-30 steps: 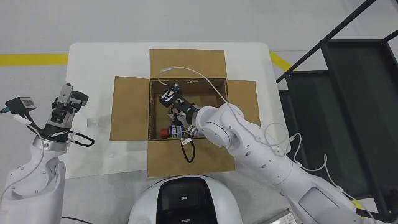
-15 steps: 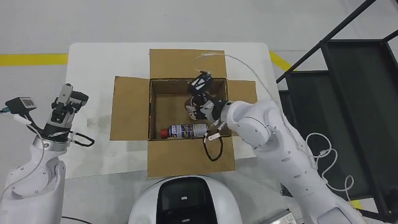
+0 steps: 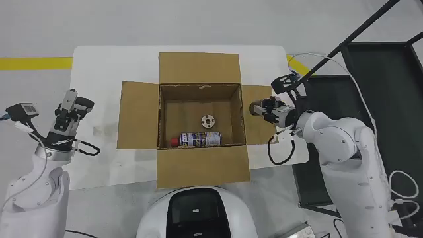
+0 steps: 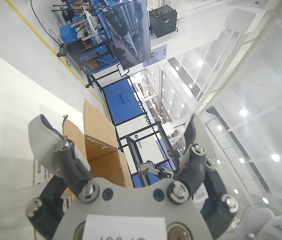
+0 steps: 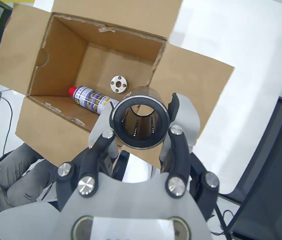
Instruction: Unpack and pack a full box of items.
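While R claw (image 5: 141, 119) pinches steel sleeve (image 5: 139, 106) over box (image 3: 139, 116) flap, L claw (image 4: 114, 128) spread, spray can (image 3: 198, 139) & flange (image 3: 209, 119) inside

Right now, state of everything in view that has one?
box: open, four flaps folded out
spray can: on its side in the box
flange: flat on the box floor
cylinder: held, outside the box
right gripper: shut on cylinder
left gripper: open, empty

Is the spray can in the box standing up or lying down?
Lying down: the spray can rests lengthwise on the cardboard box floor, red cap sideways.
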`<state>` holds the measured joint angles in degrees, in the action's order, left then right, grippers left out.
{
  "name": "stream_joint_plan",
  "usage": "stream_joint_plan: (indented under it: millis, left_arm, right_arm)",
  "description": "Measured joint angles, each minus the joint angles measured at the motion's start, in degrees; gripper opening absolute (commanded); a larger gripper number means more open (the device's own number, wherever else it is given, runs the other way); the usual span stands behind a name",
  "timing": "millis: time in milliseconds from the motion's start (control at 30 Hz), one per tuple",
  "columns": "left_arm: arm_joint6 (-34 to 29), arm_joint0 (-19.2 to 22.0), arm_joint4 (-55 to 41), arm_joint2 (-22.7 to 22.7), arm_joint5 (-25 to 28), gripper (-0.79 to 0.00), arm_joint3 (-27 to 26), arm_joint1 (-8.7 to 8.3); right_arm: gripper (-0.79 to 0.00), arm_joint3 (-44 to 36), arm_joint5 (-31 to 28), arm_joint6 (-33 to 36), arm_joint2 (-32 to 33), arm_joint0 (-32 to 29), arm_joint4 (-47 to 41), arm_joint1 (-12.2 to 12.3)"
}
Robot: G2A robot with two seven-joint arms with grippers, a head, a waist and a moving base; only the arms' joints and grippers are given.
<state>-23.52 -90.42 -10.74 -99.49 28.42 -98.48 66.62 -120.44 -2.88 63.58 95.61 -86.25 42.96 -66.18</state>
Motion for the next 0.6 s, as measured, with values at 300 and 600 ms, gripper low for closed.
stream_joint_plan:
  millis: [300,600]
  left_arm:
    - [0.0,0.0,0.0,0.0,0.0,0.0,0.0,0.0]
    - [0.0,0.0,0.0,0.0,0.0,0.0,0.0,0.0]
  right_arm:
    - [-0.785,4.76,0.28,-6.79,9.24,-7.02,-2.07,0.46]
    - [-0.785,9.06,-0.82,-8.44,10.95,-7.47,-2.81,0.85]
